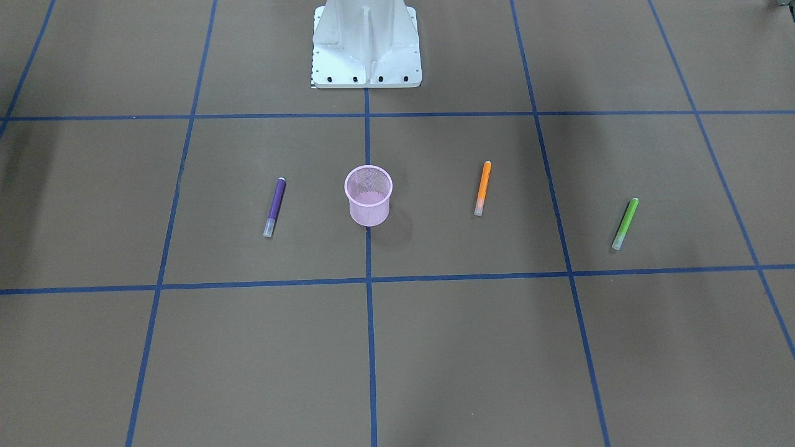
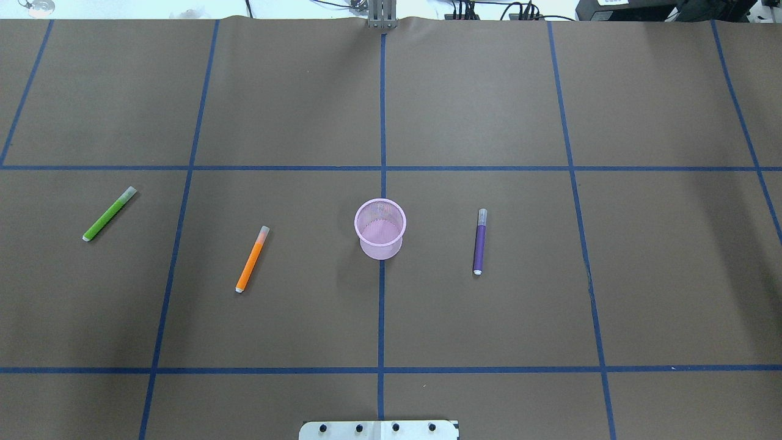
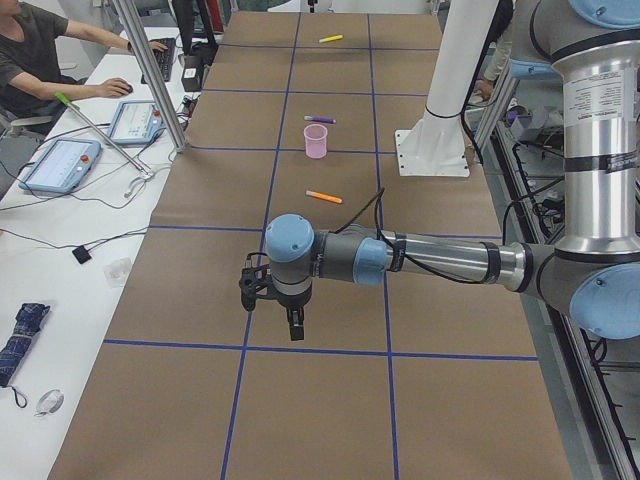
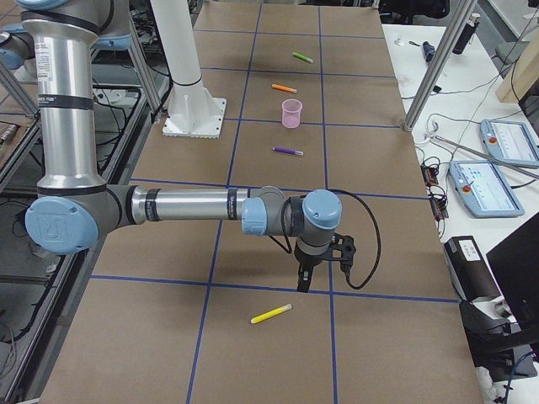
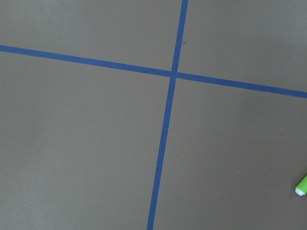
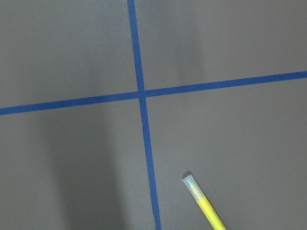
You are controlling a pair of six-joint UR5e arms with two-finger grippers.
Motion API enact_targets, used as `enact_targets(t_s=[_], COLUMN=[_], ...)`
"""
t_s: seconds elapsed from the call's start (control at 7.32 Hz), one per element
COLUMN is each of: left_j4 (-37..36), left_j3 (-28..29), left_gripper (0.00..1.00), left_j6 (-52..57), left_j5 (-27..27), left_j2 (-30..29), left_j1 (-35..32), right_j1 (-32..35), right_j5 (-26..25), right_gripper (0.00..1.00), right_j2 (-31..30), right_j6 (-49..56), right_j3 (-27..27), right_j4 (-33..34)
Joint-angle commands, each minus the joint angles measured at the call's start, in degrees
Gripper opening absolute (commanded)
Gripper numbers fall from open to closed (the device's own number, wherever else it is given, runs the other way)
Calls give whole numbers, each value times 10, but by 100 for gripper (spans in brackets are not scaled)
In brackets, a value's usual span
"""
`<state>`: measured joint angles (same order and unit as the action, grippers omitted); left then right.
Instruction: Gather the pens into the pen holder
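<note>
Stretched level, well away from pen holder (image 2: pixel 380 229): left gripper (image 3: pixel 294 332) and right gripper (image 4: pixel 304 284), pointing down, jaw gap impossible to tell. Left of pen holder: orange pen (image 2: pixel 252 259), then green pen (image 2: pixel 109 214). Right: purple pen (image 2: pixel 479 242), farther yellow pen (image 4: pixel 272 314).

Brown paper-covered table (image 2: pixel 489 91) with blue tape grid (image 2: pixel 382 122); white side desks (image 3: pixel 70 300).

Pen holder (image 2: pixel 380 229) mid-table — two pens (image 2: pixel 252 259) left (third pen (image 2: pixel 479 241) right), apparently apart.
</note>
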<state>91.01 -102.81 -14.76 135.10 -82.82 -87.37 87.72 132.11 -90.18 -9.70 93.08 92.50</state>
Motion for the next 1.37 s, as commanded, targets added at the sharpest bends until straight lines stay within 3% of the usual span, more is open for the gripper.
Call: enact_targets(t_s=[0.0, 0.41, 0.68, 0.82, 0.96, 1.09, 1.23], left_j4=[21, 61, 188, 209, 210, 210, 207], left_j3=[-1, 2, 17, 37, 47, 52, 71], left_gripper=[100, 100, 100, 99, 97, 89, 89], left_j6=[2, 1, -2, -20, -15, 31, 112], left_j5=[2, 23, 26, 18, -15, -62, -89], left_j2=[-2, -4, -7, -34, -69, -85, -104], left_j1=[1, 11, 112, 146, 179, 234, 263], right_j1=[0, 0, -1, -1, -4, -9, -11], right_j5=[2, 3, 57, 69, 69, 68, 68], right_gripper=[100, 100, 100, 100, 100, 100, 100], right_j2=[0, -8, -12, -12, -11, -12, -18], right_j6=[0, -1, 1, 2, 3, 3, -2], right_j3=[1, 0, -4, 0, 2, 0, -1], right_j4=[0, -43, -60, -62, -62, -84, -105])
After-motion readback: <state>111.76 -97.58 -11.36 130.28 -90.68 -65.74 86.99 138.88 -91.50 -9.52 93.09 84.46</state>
